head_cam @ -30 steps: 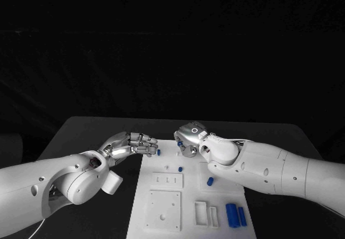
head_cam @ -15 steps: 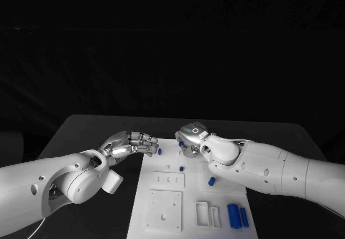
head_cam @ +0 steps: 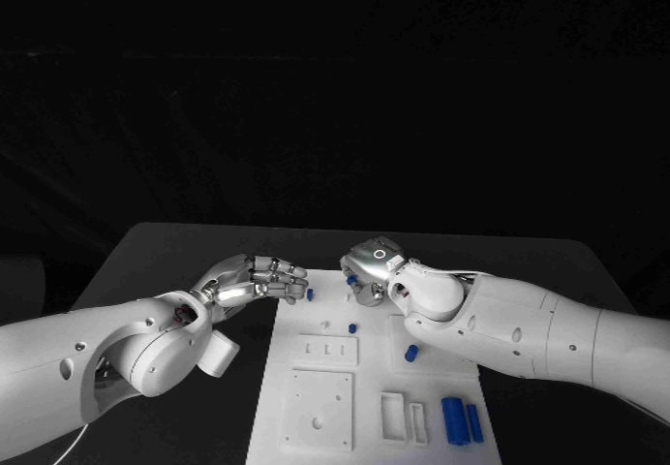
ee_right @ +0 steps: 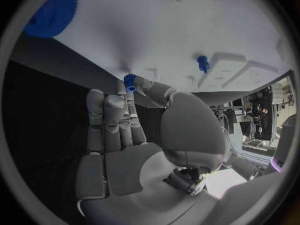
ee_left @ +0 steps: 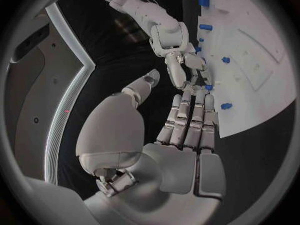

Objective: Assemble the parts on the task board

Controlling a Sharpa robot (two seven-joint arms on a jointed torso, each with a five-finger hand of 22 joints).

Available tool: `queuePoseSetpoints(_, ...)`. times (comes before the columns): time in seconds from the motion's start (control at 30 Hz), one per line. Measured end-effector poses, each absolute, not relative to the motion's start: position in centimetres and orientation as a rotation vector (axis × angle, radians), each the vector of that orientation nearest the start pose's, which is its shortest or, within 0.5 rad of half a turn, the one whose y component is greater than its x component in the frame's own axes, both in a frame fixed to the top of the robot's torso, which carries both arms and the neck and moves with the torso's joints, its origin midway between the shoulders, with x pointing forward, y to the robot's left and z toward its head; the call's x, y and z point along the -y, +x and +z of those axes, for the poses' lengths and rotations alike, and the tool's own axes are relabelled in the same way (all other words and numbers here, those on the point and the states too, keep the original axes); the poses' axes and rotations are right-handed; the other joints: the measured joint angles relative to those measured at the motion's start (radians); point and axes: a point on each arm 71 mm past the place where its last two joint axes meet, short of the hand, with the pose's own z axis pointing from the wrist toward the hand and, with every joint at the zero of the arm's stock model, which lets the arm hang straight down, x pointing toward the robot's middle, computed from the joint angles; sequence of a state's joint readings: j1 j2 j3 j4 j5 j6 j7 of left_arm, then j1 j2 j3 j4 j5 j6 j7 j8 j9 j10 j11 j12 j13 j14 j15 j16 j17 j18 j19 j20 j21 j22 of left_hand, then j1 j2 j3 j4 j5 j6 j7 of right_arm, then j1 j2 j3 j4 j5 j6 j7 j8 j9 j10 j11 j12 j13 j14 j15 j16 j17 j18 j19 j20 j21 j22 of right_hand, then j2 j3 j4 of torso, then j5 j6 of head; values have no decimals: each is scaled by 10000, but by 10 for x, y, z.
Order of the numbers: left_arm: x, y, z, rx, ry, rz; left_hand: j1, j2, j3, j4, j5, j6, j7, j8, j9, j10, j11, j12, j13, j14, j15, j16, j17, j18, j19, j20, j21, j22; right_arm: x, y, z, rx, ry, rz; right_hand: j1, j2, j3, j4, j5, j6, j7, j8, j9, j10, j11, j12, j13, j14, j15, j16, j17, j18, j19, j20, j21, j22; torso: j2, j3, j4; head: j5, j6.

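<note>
From the head view I see the task board [head_cam: 324,387] lying in the middle of the black table [head_cam: 167,252]. My right hand [head_cam: 372,274] is over the far end of the board, with its fingers drawn together on a small blue gear [head_cam: 352,280]. My left hand [head_cam: 259,280] hovers at the far left corner of the board, just beside the right one; its fingers are stretched out and I see nothing inside them. Other blue parts wait on the board: a short peg [head_cam: 411,354] near the right edge and two long blue cylinders [head_cam: 460,420] at the near right corner.

In the left wrist view, the left hand [ee_left: 187,120] stretches toward the board edge and holds nothing. The right hand [ee_left: 187,67] is close in front of it, with some blue at its fingertips.

In the right wrist view, the small blue gear [ee_right: 130,82] is pinched at the fingertips of the right hand [ee_right: 125,130], very near the white surface. Another blue part stands on the board further off.

I judge that the step is inserting this gear. I would keep it upright, lower slowly, and release only when it is seated.
</note>
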State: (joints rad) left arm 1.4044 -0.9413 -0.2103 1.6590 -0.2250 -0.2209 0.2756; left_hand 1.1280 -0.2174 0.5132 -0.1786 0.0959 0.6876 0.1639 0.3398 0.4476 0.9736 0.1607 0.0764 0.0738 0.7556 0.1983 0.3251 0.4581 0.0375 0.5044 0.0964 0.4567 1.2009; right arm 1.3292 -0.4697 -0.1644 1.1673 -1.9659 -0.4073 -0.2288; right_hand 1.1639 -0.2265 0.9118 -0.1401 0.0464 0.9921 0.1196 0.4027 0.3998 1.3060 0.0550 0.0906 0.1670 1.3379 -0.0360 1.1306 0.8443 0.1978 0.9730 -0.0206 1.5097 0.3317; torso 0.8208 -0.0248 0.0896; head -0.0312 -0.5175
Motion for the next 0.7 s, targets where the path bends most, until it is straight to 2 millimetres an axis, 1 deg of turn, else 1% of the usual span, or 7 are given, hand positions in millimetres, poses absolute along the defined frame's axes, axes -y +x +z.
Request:
queuePoseSetpoints(0.23,-210,469,-141,-16693,-7564,-14829,0,0,0,0,0,0,0,0,0,0,0,0,0,0,0,0,0,0,0,0,0,0,103,546,-163,-13288,-6187,3018,0,0,4,54,0,-7,6,-23,-2,-3,-1,-19,10,0,-1,0,-19,1,-13,13,0,0,14,-6,4,18,8)
queuePoseSetpoints(0.33,-210,469,-141,-16688,-7561,-14828,0,0,0,0,0,0,0,0,0,0,0,0,1,0,0,0,1,-1,0,0,0,0,104,547,-163,-13331,-6140,3024,-51,-241,-185,148,126,-203,101,-87,-29,-226,124,-152,38,-46,-33,1,-21,0,-15,15,-17,-1,18,-12,3,21,8)
queuePoseSetpoints(0.37,-210,469,-141,-16684,-7560,-14826,0,0,0,0,0,0,0,0,0,0,0,0,1,0,0,0,0,-1,0,0,0,0,104,547,-163,-13357,-6116,3015,-82,-380,-287,162,104,-317,139,-149,-53,-371,185,-225,-2,-104,-23,1,-38,0,-16,16,-25,3,22,-12,-1,21,8)
queuePoseSetpoints(0.4,-210,469,-140,-16681,-7558,-14825,0,0,0,0,0,0,0,0,0,0,0,0,1,0,0,0,1,-1,0,0,0,0,104,547,-163,-13375,-6100,3008,-108,-449,-352,172,66,-354,174,-179,-73,-449,204,-250,-42,-132,-9,1,-47,3,-17,17,-34,6,24,-12,-2,22,8)
queuePoseSetpoints(0.5,-210,469,-140,-16675,-7553,-14825,0,0,0,0,0,0,0,0,0,0,0,0,1,0,0,0,-8,-2,0,0,0,0,105,548,-164,-13427,-6047,3007,-135,-555,-467,160,40,-456,242,-199,-98,-582,280,-250,-102,-188,8,2,-74,4,-33,29,-35,13,30,-15,-4,22,11)
queuePoseSetpoints(0.63,-210,469,-140,-16671,-7549,-14825,0,0,0,0,0,0,0,0,0,0,0,0,1,0,0,0,-8,-3,0,0,0,0,105,548,-164,-13455,-5973,3032,-146,-566,-631,160,40,-577,291,-255,-110,-752,325,-250,-140,-217,13,2,-113,3,-75,-5,-35,23,35,-15,-7,22,18)
queuePoseSetpoints(0.7,-210,469,-140,-16670,-7549,-14824,0,0,0,0,0,0,0,0,0,0,0,0,-4,0,0,0,-8,-3,0,0,0,0,105,548,-163,-13456,-5936,3064,-106,-605,-692,109,40,-611,302,-255,-110,-826,359,-250,-164,-216,81,2,-130,2,-91,8,-35,23,35,-14,-7,22,23)
